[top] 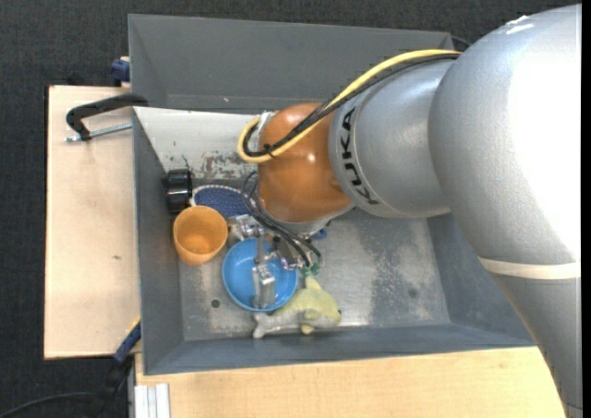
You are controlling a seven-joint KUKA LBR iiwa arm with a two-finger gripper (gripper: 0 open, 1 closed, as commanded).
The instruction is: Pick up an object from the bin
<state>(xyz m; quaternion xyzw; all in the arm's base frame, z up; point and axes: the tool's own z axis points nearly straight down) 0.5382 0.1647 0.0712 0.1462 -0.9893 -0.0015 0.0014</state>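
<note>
My gripper (267, 278) reaches down from under the orange wrist cover and hangs over a round blue bowl (242, 280) at the bin's front left. An orange cup (199, 233) lies open-side up just left of the bowl. A pale yellow-green soft thing (311, 308) lies against the front wall, right of the bowl and close under the gripper. Nothing can be made out held in the gripper.
A blue mesh-patterned piece (218, 197) and a small black thing (177, 187) lie behind the cup near the left wall. The arm and its orange cover hide the bin's middle and back right. Bare bin floor shows at the right front.
</note>
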